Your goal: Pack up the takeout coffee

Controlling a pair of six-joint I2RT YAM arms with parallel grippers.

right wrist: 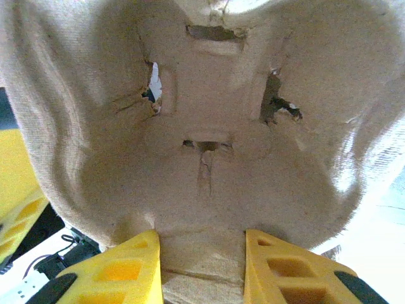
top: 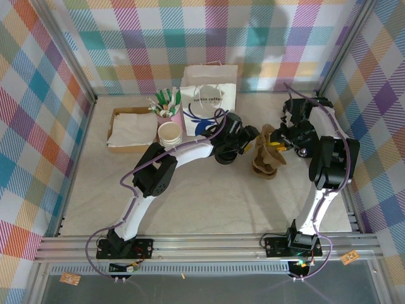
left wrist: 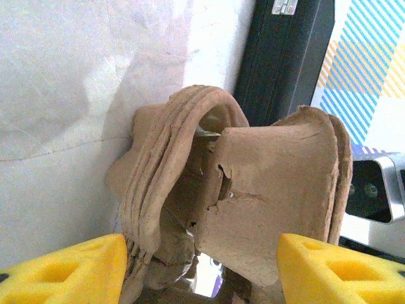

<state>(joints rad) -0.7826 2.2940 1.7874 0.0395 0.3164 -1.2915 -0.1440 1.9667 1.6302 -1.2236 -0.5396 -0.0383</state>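
1. A brown moulded-pulp cup carrier stands on edge near the middle of the desk, between the two arms. In the left wrist view its rim shows several stacked layers.
2. The right end effector is clenched on the cup carrier. In the right wrist view its yellow fingers pinch a flap at the carrier's lower edge.
3. The left end effector meets the carrier from the opposite side. Its yellow fingers stand well apart with the carrier's lower part between them. I cannot tell whether they press it.
4. The takeout coffee seems to be the round, black-topped shape on the desk just beside the left wrist, though I cannot tell for sure.
5. Along the back of the desk stand a white paper bag with a blue logo, a stack of paper cups, a pink cup of stirrers and a cardboard tray holding napkins.
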